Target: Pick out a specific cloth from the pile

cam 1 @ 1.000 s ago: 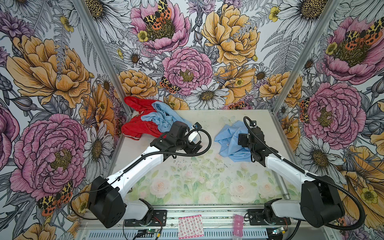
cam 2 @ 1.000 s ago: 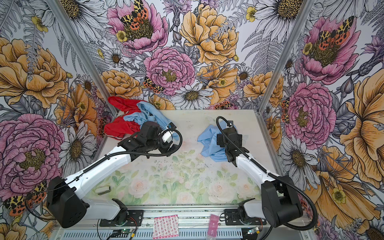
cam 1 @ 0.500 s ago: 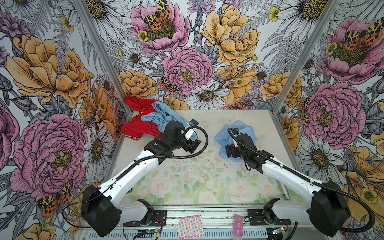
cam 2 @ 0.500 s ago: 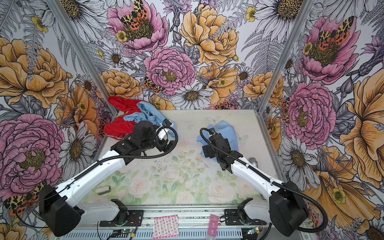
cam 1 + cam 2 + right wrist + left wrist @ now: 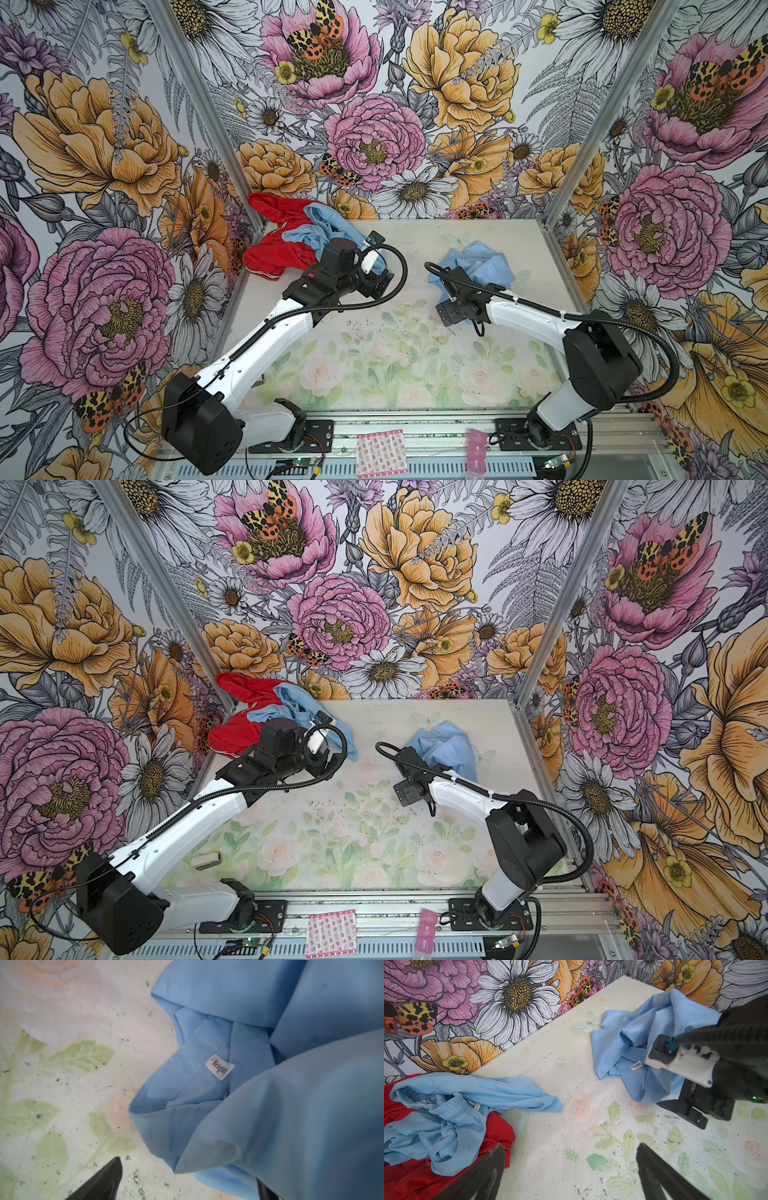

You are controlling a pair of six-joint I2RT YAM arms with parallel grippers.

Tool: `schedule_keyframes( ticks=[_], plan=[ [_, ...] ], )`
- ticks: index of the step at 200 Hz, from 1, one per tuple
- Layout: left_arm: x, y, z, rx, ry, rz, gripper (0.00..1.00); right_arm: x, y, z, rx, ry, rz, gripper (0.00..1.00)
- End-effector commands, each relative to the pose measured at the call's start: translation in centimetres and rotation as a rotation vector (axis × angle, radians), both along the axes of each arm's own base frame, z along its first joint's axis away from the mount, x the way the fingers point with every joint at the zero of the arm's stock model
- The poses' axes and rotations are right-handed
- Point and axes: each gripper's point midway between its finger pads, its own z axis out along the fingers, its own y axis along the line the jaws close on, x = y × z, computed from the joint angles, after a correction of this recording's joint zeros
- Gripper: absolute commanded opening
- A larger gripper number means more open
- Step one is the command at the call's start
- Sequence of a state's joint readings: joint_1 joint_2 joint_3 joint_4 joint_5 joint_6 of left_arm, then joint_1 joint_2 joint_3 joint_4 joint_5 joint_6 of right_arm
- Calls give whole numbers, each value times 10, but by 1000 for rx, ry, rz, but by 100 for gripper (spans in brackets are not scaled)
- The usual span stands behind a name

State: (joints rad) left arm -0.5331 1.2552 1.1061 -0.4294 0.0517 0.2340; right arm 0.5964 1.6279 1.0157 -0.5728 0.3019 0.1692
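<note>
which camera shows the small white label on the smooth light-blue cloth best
The right wrist view: the small white label on the smooth light-blue cloth is close and its print shows. The left wrist view shows the label tiny; in both top views it cannot be made out.

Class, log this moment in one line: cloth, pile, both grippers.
cloth: crumpled on table, apart from pile | left gripper: open, empty, beside pile | right gripper: open, empty, at cloth's edge
</note>
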Motion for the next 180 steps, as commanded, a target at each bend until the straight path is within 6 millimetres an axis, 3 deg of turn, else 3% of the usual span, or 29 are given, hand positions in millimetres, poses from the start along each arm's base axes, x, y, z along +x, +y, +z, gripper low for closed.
schedule_keyframes(
  ticks=[1,39,80,104,130,157,167,173,180],
  plan=[
    [5,4,10,-33,-24,25,99,4,-4,-3,-58,32,-46,99],
    [16,16,6,-46,-5,68,99,23,-17,-22,-176,95,-111,99],
    [19,24,7,-41,-13,90,99,38,-32,-41,-118,168,-184,98],
    [21,27,11,-61,-15,96,99,46,-37,-46,-58,204,-209,90],
    [21,29,14,-70,-17,100,99,59,-35,-47,32,246,-199,72],
    [20,30,15,-72,-21,102,99,63,-18,-49,174,329,-159,35],
    [20,30,16,-73,-23,103,99,64,-15,-47,184,332,-142,16],
    [20,30,16,-73,-24,103,99,64,-13,-43,196,327,-136,0],
    [20,31,16,-73,-26,106,99,64,-11,-39,212,322,-128,0]
  ],
)
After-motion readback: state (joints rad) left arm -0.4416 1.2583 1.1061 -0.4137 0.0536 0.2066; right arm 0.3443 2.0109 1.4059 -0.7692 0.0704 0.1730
